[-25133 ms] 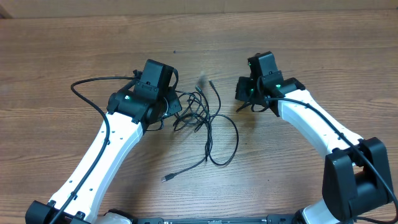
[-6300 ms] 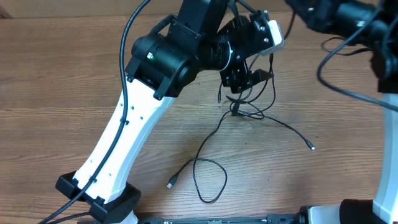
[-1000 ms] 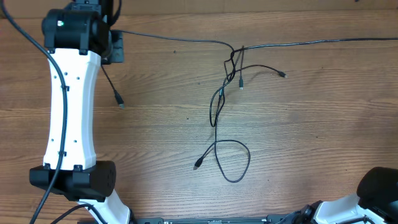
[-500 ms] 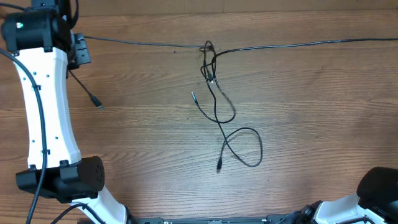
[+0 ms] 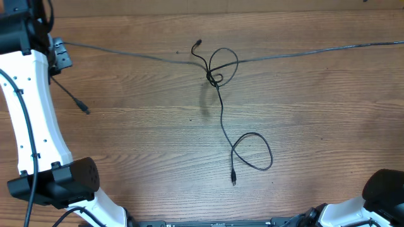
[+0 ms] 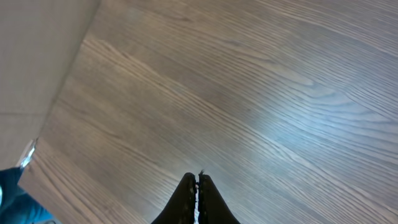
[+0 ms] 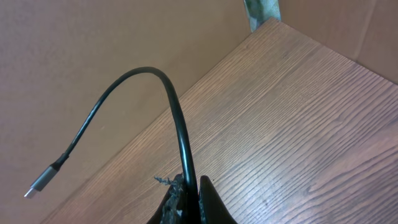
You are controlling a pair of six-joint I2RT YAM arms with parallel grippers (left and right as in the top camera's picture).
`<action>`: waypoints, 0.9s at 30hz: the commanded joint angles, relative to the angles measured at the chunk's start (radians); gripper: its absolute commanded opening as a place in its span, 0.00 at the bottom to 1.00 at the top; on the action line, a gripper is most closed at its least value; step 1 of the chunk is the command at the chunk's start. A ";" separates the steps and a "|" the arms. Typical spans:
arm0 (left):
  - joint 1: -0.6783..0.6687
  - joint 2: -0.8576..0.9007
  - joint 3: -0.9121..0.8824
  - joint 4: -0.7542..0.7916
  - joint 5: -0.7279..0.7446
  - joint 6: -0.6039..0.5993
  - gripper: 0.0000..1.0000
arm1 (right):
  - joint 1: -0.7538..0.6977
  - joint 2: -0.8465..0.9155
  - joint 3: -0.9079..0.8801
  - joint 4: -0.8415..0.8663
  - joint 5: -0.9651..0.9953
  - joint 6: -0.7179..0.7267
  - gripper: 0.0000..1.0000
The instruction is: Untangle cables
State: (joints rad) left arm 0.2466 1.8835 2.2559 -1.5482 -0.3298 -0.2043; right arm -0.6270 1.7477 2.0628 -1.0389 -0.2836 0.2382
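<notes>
Nearest, a loose loop of the cables (image 5: 221,110) lies on the table (image 5: 328,120), then a little knot (image 5: 216,76) sits on the tight line between the left gripper (image 6: 197,180), pinched shut on one end I think, and the right gripper (image 7: 189,186), shut on another, so pulling harder could jam it.

Too small to tell how the cables (image 5: 222,120) cross inside the knot (image 5: 216,77), well clear of the left gripper (image 6: 196,178). Blurred grey along the stretch running toward that gripper. From overhead, no sight of the right gripper (image 7: 190,182): cut off past the right edge, with the taut strand leading to it. In each wrist view only fingertips (image 6: 208,200), cut by the lower edge.
</notes>
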 commanded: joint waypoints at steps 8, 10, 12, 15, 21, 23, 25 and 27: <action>0.042 0.007 -0.003 -0.011 -0.014 -0.009 0.04 | -0.008 0.006 0.032 0.011 0.021 -0.005 0.04; 0.043 0.007 -0.003 -0.010 -0.015 -0.010 0.05 | -0.008 0.006 0.032 0.011 0.022 -0.006 0.04; 0.048 0.007 -0.003 -0.011 -0.023 -0.009 0.05 | -0.008 0.007 0.032 0.012 0.023 -0.010 0.04; 0.063 0.007 -0.003 -0.012 -0.047 -0.010 0.05 | -0.009 0.014 0.032 0.015 0.050 -0.012 0.04; 0.134 0.007 -0.003 -0.036 -0.047 -0.009 0.05 | -0.016 0.043 0.032 0.016 0.107 -0.012 0.04; 0.157 0.007 -0.003 -0.038 -0.047 -0.009 0.05 | -0.019 0.050 0.032 0.016 0.127 -0.013 0.04; 0.183 0.007 -0.003 -0.042 -0.047 -0.004 0.04 | -0.021 0.054 0.032 0.016 0.145 -0.013 0.04; 0.223 0.007 -0.003 -0.053 -0.043 -0.002 0.04 | -0.025 0.055 0.032 0.018 0.152 -0.017 0.04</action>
State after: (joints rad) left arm 0.4194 1.8835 2.2555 -1.5921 -0.3420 -0.2035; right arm -0.6331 1.8050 2.0628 -1.0340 -0.1883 0.2344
